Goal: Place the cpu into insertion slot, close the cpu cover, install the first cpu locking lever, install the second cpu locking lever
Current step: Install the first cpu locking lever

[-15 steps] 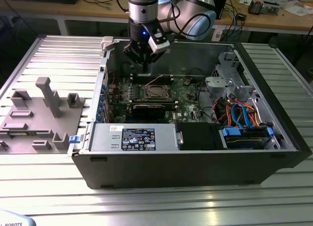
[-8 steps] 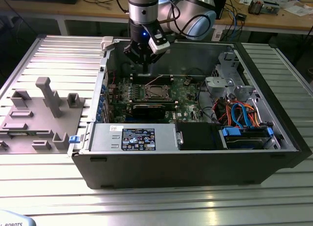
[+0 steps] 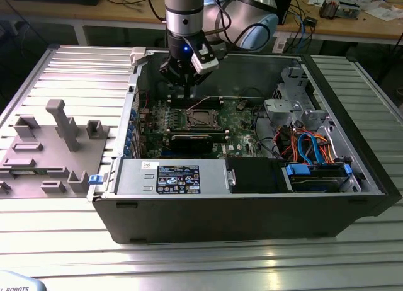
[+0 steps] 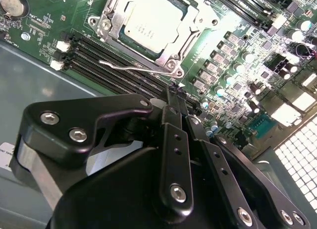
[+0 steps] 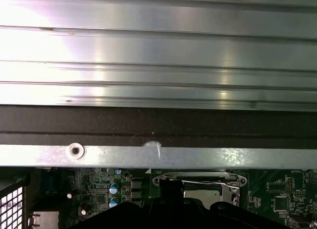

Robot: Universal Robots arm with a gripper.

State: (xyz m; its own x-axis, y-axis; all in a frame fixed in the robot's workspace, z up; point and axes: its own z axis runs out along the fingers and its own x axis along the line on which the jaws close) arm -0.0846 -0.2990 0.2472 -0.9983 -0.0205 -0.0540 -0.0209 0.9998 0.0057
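In the exterior view, your gripper (image 3: 189,83) hangs inside the open computer case (image 3: 252,203), near the back wall. It sits above the green board (image 3: 239,130) and touches nothing. The insertion slot (image 3: 200,119) lies just below it, at about 6 o'clock from the fingertips. The long black card (image 3: 189,140) lies past the slot, closer to the case's front wall. A grey block of holders (image 3: 56,146) rests on the table (image 3: 189,266), at 9 o'clock from the case.

In the second wrist view, you see the black fingers (image 4: 173,120) close up. They are pressed together and nothing is between them, so the claw is clenched and empty. The cpu (image 4: 151,23) sits flat in the slot, at about 12 o'clock from the fingertips. The cpu cover (image 4: 190,16) lies down over it, and the silvery top shows through the window. A thin locking lever (image 4: 133,68) stands up from the near corner of the slot, out over the long memory slots (image 4: 109,60). It is not hooked down.

In the first wrist view, the ribbed table (image 5: 158,50) and the case's silver rim (image 5: 198,157) fill most of the view. The slot (image 5: 200,187) with the cover on it peeks out just past the dark fingertips (image 5: 171,187).
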